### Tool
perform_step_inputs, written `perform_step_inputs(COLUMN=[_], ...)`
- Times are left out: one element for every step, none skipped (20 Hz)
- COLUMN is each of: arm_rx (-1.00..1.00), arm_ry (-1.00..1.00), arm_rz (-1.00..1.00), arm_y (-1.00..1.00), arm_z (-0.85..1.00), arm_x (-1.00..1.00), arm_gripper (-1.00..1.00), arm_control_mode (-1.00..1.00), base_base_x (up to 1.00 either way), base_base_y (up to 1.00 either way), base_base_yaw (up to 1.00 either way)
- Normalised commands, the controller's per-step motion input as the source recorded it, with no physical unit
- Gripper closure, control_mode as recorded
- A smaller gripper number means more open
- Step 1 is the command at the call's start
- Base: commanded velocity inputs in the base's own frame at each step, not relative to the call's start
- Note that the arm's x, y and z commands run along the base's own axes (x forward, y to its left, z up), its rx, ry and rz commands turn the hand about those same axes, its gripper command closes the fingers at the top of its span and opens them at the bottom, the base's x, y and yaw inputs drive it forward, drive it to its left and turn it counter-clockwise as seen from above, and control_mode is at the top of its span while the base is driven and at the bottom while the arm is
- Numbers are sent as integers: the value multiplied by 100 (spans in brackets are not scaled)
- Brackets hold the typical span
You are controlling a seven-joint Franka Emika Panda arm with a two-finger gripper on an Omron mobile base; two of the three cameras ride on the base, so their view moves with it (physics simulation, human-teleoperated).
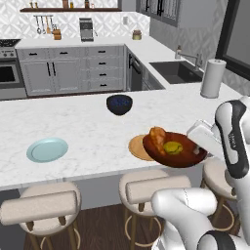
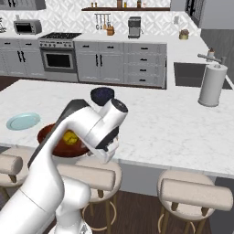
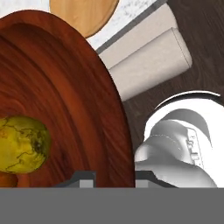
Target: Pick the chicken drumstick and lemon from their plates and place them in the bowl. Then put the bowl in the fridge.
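My gripper (image 3: 114,178) is shut on the right rim of the reddish-brown bowl (image 1: 185,157), holding it over the counter's front edge, above the stools. The chicken drumstick (image 1: 157,138) lies in the bowl at its left side. Beside it, in the middle of the bowl, sits the yellow-green lemon (image 1: 173,147), also seen in the hand view as the lemon (image 3: 22,143) and in the right base view as the lemon (image 2: 69,136). The tan plate (image 1: 136,148) lies bare, partly behind the bowl. The light-blue plate (image 1: 47,149) lies bare at the left. The fridge is out of view.
A dark navy bowl (image 1: 119,104) stands mid-counter behind the brown bowl. A paper towel roll (image 1: 213,78) stands at the right by the sink (image 1: 176,71). Padded stools (image 1: 44,207) line the counter's front edge (image 1: 73,177), one stool (image 3: 148,57) directly below the bowl.
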Motion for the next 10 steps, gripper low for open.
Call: perform_step_inputs(arm_rx=[-12,-8,-6,0,0,0,0,0,0,0], arm_ry=[8,6,3,0,0,0,0,0,0,0], arm_rz=[0,0,0,0,0,0,0,0,0,0], arm_y=[-6,-20,-20,-23,-29,-21,0,0,0,0], arm_z=[0,0,0,0,0,0,0,0,0,0], arm_x=[-73,-44,-15,-4,-11,-22,0,0,0,0], arm_gripper=[100,100,100,100,100,100,100,100,100,100], arm_control_mode=[-100,-100,-100,-100,-100,-100,-100,-100,-100,100], base_base_x=[0,0,0,0,0,0,0,0,0,0], base_base_y=[0,0,0,0,0,0,0,0,0,0], base_base_yaw=[0,0,0,0,0,0,0,0,0,0])
